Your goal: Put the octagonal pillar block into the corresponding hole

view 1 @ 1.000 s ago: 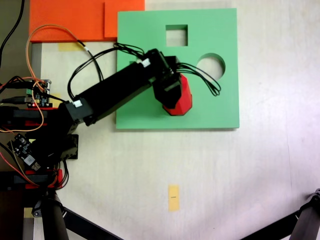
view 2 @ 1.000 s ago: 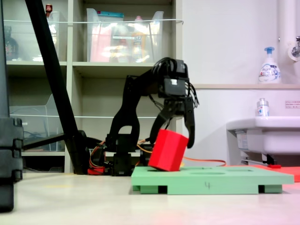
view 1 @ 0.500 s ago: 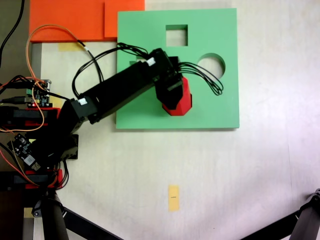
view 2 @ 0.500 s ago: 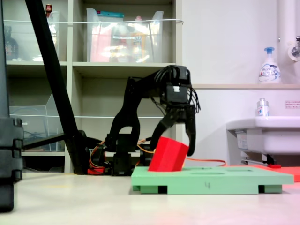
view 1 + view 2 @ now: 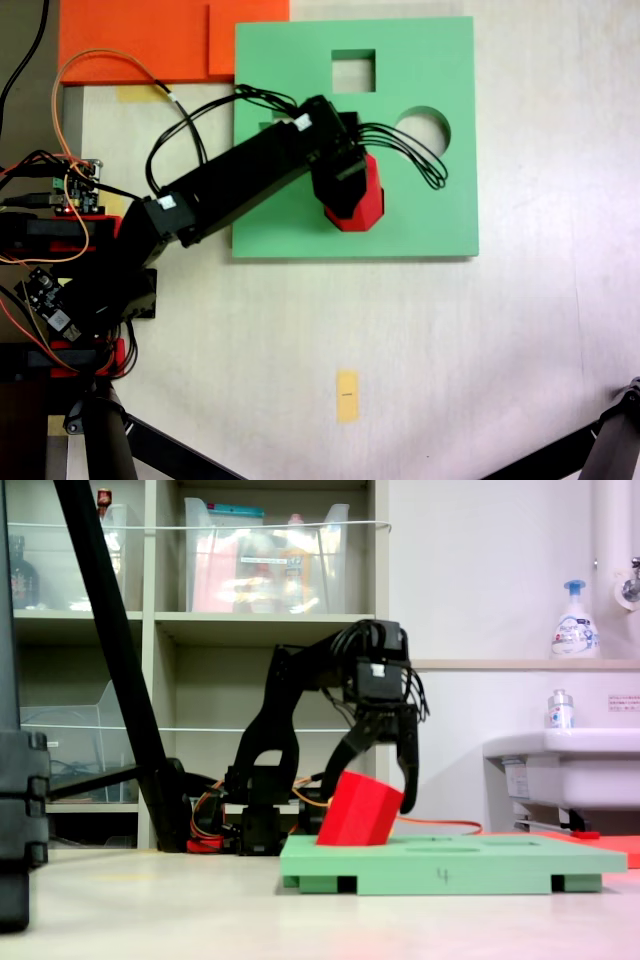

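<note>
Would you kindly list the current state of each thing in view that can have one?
octagonal pillar block: tilted, lower end sunk into the green board, not yet seated flush.
end effector: fingers straddle the block; grip cannot be told.
green board: flat on the table.
square cutout: empty.
round cutout: empty, cables crossing one edge.
octagonal hole: hidden beneath the block and arm.

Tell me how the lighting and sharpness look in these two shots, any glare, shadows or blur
First exterior view: even, bright overhead light, table nearly washed out at right, soft shadow under the green square foam board; sharp enough. Second exterior view: a low camera, the near floor blurred; the red foam block and the black gripper are crisp.
</note>
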Robot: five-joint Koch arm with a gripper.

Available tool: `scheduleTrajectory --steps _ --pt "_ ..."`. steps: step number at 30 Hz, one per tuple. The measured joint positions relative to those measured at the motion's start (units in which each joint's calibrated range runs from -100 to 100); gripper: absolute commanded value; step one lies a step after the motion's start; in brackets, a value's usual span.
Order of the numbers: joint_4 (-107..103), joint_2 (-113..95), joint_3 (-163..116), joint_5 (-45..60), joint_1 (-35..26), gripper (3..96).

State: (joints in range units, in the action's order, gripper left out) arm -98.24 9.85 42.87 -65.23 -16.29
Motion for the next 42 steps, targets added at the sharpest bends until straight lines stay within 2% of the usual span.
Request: scheduleTrajectory --steps 4,8,12,28,42 --pt "0.00 0.14 0.00 0.00 0.00 56.4" --pt "0.00 0.14 0.00 0.00 -0.10 71.7" --pt "0.00 0.27 0.00 0.00 -0.15 82.5" --pt "0.00 0.27 0.00 0.00 -0.10 82.5" --pt "0.00 -4.79 -1.67 2.54 2.49 82.5"
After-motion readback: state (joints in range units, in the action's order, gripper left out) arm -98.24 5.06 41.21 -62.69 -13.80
